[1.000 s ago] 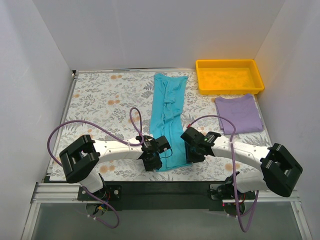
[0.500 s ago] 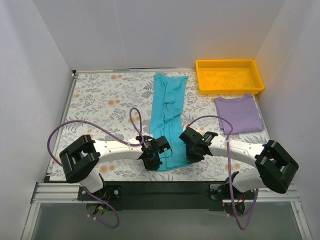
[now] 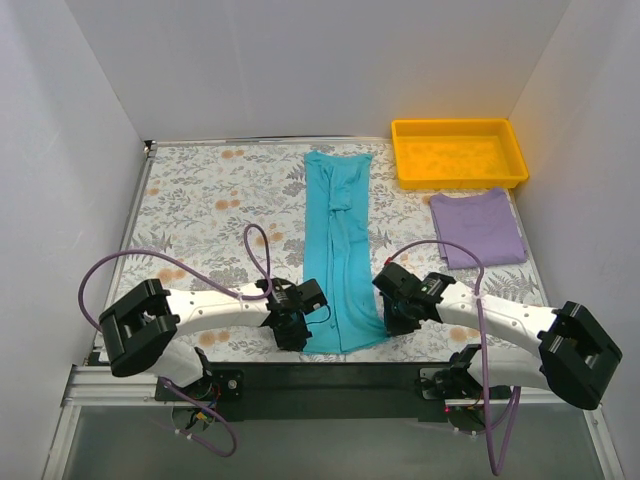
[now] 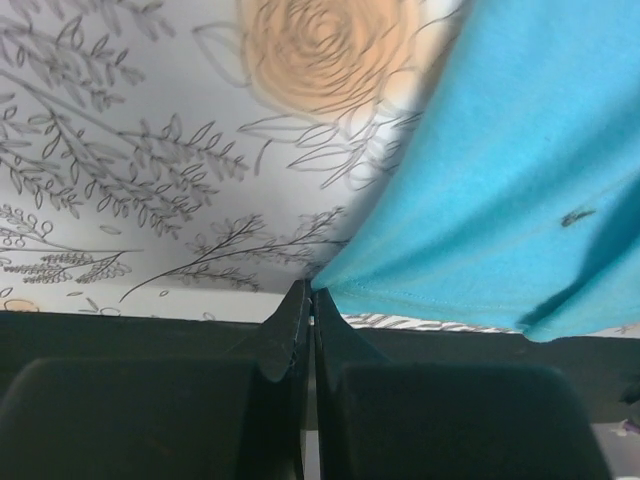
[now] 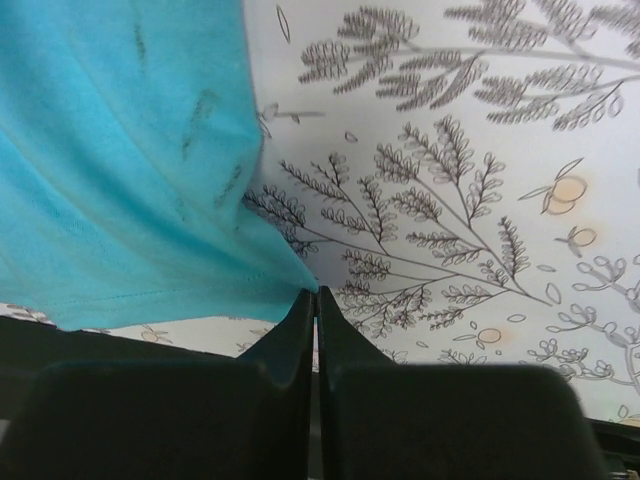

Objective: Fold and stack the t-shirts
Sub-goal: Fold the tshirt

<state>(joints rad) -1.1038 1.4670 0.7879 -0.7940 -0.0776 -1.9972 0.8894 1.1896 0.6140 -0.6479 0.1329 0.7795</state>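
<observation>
Shut both sets of jaws within the last second and dragged the teal t-shirt (image 3: pixel 338 250) toward the table's (image 3: pixel 200 200) near edge, leaving it longer and straighter down the middle. Seen from above only as left gripper (image 3: pixel 292 335) and right gripper (image 3: pixel 396 320) at the hem's two corners; confirmed by the wrist cameras as pinched tight on one corner apiece. Left the lavender t-shirt (image 3: pixel 477 228) folded beside the yellow tray (image 3: pixel 458 150).

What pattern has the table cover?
The table cover is white with grey leafy branches and orange flowers, clearest in the right wrist view.
</observation>
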